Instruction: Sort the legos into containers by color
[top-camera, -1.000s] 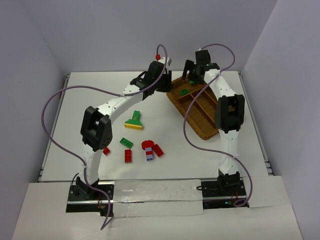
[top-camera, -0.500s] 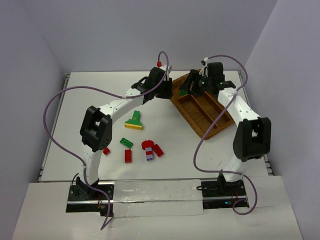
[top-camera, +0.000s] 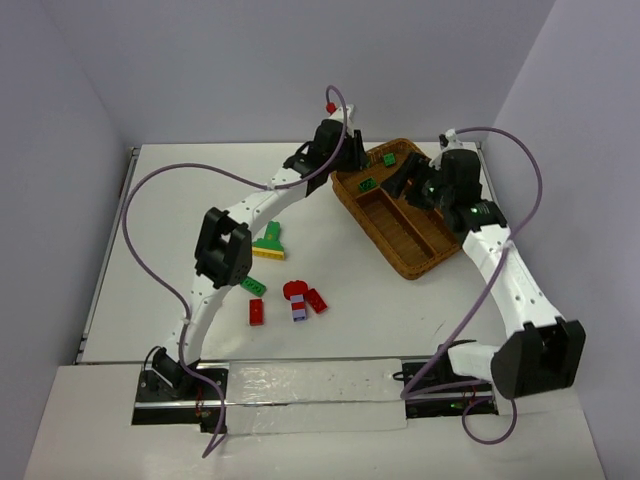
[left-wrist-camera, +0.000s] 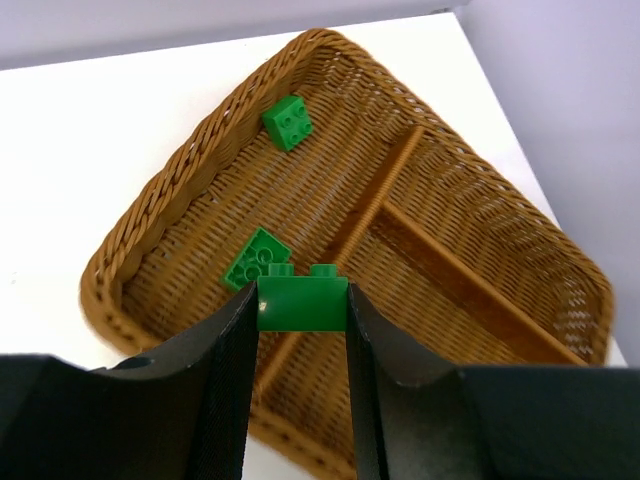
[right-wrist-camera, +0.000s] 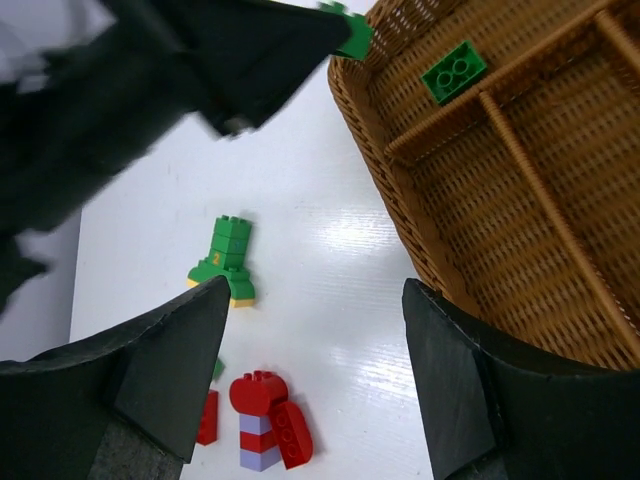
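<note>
Left hand (left-wrist-camera: 302, 300): clamped on a green lego (left-wrist-camera: 302, 306) above the tray (left-wrist-camera: 150, 215).
Right hand (right-wrist-camera: 315, 290): fingers apart, empty, over the tray's rim.
Tray's end compartment: two green legos (left-wrist-camera: 288, 122).

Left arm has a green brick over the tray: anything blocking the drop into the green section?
Nothing visible. The left gripper grips the held brick above the tray, only air beneath; a loose green brick lies just below it, the divider close beside.
</note>
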